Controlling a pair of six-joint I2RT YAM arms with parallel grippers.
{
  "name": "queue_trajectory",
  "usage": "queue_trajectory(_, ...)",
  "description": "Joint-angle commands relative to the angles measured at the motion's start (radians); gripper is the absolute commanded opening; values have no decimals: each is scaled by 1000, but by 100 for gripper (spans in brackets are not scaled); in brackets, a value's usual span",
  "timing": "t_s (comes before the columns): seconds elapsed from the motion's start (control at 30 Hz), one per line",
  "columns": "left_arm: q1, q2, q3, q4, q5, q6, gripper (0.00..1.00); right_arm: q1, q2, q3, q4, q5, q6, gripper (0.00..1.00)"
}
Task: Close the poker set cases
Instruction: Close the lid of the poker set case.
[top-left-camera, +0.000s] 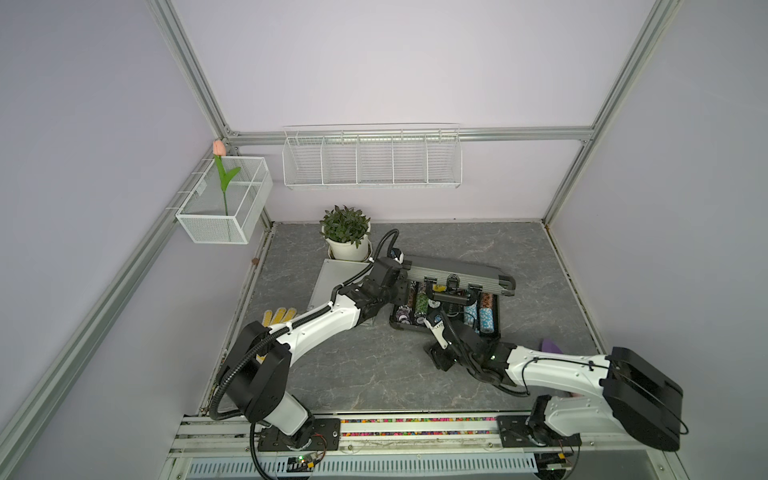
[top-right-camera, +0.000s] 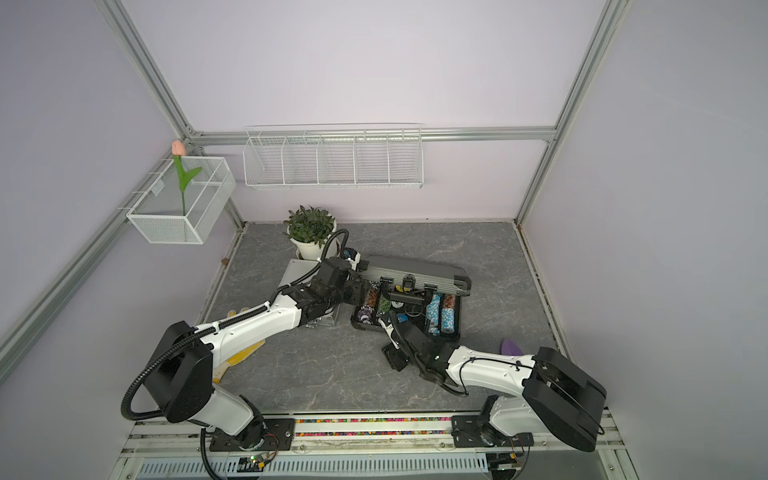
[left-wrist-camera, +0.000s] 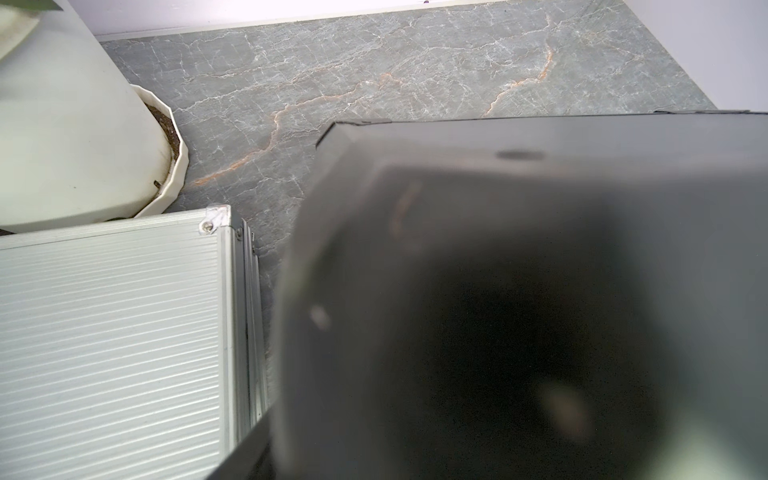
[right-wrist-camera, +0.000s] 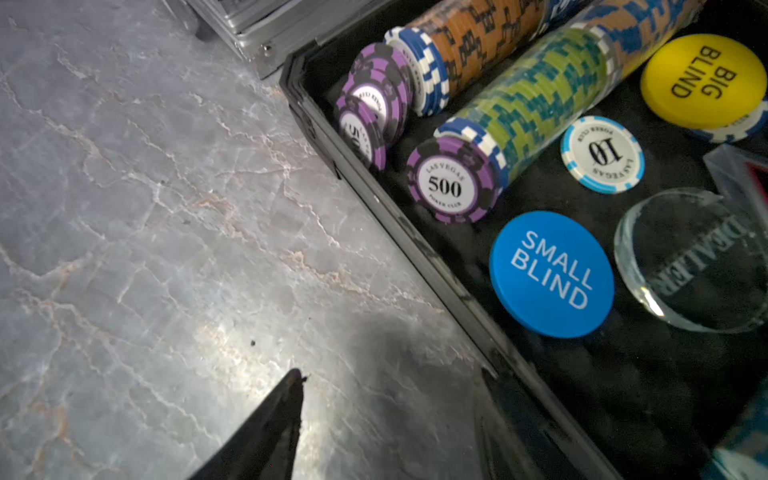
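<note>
Two white-and-black robot arms reach out from a rail (top-left-camera: 415, 428) at the near edge of a grey marble-patterned table (top-left-camera: 374, 374). Near the middle of the table lies the larger dark-grey poker case (top-left-camera: 405, 328), open, its base flat and packed with rows of poker chips (right-wrist-camera: 540, 83). Its lid (top-left-camera: 457, 272) hangs tilted over the far side of the base, partway down, latches and handle facing near.

The left gripper (top-left-camera: 401, 271) is at the lid's left end. The left wrist view is mostly filled by the blurred dark lid, so it is impossible to tell whether the jaws clamp it.

The right gripper (top-left-camera: 430, 336) hovers at the near left corner of the base, fingers apart with nothing between them. One fingertip (right-wrist-camera: 282, 411) is over bare table, the other by the case rim. Inside that corner lie a blue SMALL BLIND button (right-wrist-camera: 550, 274), a yellow BIG BLIND button (right-wrist-camera: 702, 81), a clear dealer button (right-wrist-camera: 690, 257) and a purple 500 chip (right-wrist-camera: 451, 178).

Just left of the dark case, under the left arm, the small ribbed silver case (left-wrist-camera: 112, 340) lies flat and appears shut. A potted plant (top-left-camera: 345, 232) stands at its far edge. A white wire basket (top-left-camera: 372, 158) hangs on the far wall. Another basket (top-left-camera: 224, 224) on the left holds an artificial tulip (top-left-camera: 219, 147).
</note>
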Motion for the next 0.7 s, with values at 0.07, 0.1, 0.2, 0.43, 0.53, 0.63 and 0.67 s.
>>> queue_trajectory(0.07,-1,-25,-8,26,-29,3,62,-17,59,16,121,103,53,66)
queue_trajectory(0.1,-1,-25,-7,25,-29,4,62,-26,68,15,134,102,57,66)
queue_trajectory(0.2,-1,-25,-5,23,-29,4,62,-44,91,14,157,96,66,66)
queue_trajectory(0.43,-1,-23,-7,20,-32,4,62,-76,143,19,183,125,88,67)
queue_trajectory(0.53,-1,-20,-4,18,-33,5,62,-95,158,19,203,152,95,67)
queue_trajectory(0.63,-1,-16,0,17,-33,7,63,-117,167,21,229,179,96,67)
queue_trajectory(0.67,-1,-14,1,17,-33,7,62,-125,170,23,236,183,94,67)
